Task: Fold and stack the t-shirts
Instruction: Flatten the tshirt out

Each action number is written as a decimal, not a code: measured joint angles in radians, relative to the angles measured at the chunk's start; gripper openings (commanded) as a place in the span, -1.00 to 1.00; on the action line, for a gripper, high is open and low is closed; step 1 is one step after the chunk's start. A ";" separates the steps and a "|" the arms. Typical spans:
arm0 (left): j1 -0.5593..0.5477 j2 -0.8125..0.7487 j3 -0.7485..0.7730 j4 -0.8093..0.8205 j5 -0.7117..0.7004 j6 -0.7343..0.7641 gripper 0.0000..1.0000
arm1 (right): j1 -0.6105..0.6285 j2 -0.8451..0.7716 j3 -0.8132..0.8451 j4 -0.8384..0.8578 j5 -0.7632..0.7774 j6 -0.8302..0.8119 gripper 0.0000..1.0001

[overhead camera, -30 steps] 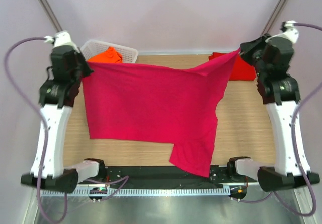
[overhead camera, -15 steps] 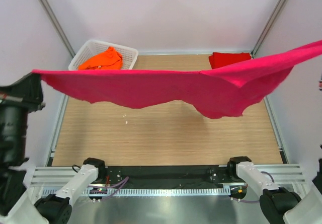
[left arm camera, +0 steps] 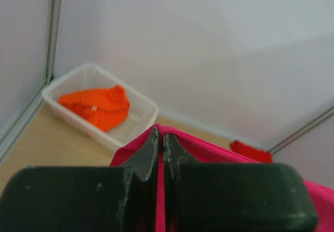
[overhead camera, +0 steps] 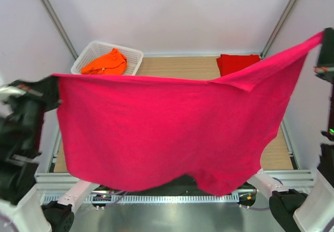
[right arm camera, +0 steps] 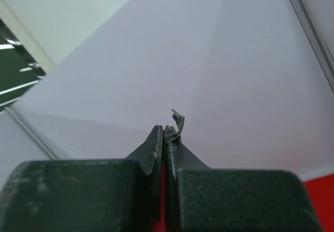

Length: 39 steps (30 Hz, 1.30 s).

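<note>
The magenta-pink t-shirt [overhead camera: 167, 133] hangs spread wide in the air between the two arms. Its top edge is pulled taut from the left gripper [overhead camera: 51, 91] at the left of the overhead view up to the right gripper [overhead camera: 324, 36], which sits higher, at the right border. The left gripper's jaws are pressed together on a fold of pink cloth, and the right gripper's jaws are likewise closed with a thin sliver of the cloth between them. The shirt's lower edge hangs uneven and, from above, curtains off most of the table [overhead camera: 177, 65] and part of the arm bases. Past the top edge a strip of bare wood shows along the far side. The red t-shirt [overhead camera: 237, 62] lies flat at the far right corner, and the white basket [overhead camera: 134, 59] with the orange t-shirt [overhead camera: 104, 62] inside sits at the far left corner. Pale walls [overhead camera: 172, 13] stand close behind and to both sides, with slanted metal posts [overhead camera: 52, 18] at the corners.
</note>
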 measured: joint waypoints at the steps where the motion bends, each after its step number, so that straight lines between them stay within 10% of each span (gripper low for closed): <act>1: 0.000 0.009 -0.056 -0.002 0.000 -0.006 -0.99 | 0.000 -0.001 -0.045 0.000 0.008 0.000 -0.98; 15: -0.002 0.295 -0.834 0.141 -0.003 -0.012 -1.00 | 0.010 0.141 -0.853 0.083 0.055 -0.024 -0.98; 27: 0.010 0.979 -0.605 0.238 -0.041 0.069 -0.99 | 0.011 0.498 -0.891 0.216 0.064 -0.063 -0.98; 39: 0.011 1.014 -0.543 0.246 -0.127 0.223 -1.00 | -0.001 0.673 -0.646 0.087 0.100 -0.053 -0.98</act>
